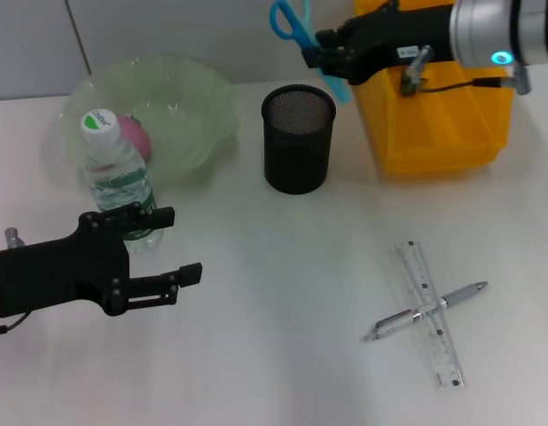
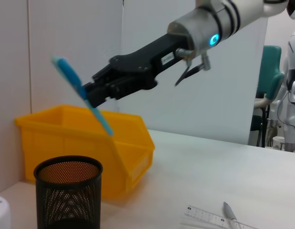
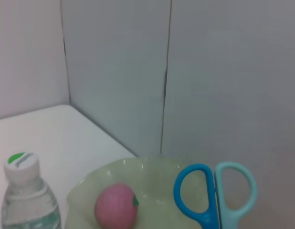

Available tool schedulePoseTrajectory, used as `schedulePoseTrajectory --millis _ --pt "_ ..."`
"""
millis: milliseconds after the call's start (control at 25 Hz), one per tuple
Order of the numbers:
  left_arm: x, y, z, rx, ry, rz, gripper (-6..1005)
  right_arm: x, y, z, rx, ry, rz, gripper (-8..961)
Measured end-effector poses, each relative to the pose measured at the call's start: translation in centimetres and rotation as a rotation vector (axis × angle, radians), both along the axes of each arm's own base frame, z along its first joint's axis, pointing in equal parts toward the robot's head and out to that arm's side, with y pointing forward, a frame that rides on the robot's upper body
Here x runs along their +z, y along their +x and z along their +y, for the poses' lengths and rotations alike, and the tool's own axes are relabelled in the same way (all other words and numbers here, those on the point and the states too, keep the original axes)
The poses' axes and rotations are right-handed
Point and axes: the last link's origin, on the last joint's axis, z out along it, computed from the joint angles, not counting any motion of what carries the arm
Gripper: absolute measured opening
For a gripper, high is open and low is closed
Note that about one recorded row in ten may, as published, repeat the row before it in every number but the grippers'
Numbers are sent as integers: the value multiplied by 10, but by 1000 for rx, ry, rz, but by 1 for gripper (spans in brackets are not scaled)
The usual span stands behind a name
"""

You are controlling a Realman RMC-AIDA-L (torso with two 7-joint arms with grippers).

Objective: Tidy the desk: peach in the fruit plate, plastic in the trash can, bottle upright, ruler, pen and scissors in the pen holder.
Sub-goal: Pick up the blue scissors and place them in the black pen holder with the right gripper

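Blue scissors (image 1: 296,27) pinched in right gripper (image 1: 325,58), held above pen holder (image 1: 297,138) near worktop's far edge. Next: lower, release. Left gripper (image 1: 172,248) spread beside upright bottle (image 1: 119,173).

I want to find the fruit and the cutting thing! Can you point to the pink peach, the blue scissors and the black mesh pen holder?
Pink peach (image 3: 115,206): right wrist view, middle of its round body.
Blue scissors (image 1: 290,19): head view, on the handle loops.
Black mesh pen holder (image 1: 297,151): head view, its front wall.
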Motion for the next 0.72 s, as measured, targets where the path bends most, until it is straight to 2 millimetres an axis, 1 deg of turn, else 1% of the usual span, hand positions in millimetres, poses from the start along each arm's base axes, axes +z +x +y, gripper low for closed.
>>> schedulePoseTrajectory --millis 40,160,200,280,400,440,480,520,600,720 --pt "0 0 0 0 0 0 834 0 0 0 0 0 0 264" --pt "0 0 0 0 -1 -1 834 -11 2 4 8 -3 46 266" --pt "0 0 0 0 -2 -1 834 -18 7 7 1 -1 57 267" --pt "0 0 -1 1 -3 -1 834 -21 9 8 -5 3 56 268" --pt "0 0 -1 -1 -6 0 834 -32 16 13 -16 24 63 270" --pt "0 0 -1 -1 -6 0 834 -32 16 13 -16 24 63 271" --pt "-1 -1 -2 -1 -7 0 834 -38 18 12 -6 29 87 271" --pt "-1 -1 -2 -1 -7 0 834 -38 18 12 -6 29 87 272" --pt "-1 -1 -2 -3 -10 0 834 -45 22 12 -1 38 113 273" --pt "-1 0 -2 -5 -12 -1 834 -48 26 13 -7 42 110 275"
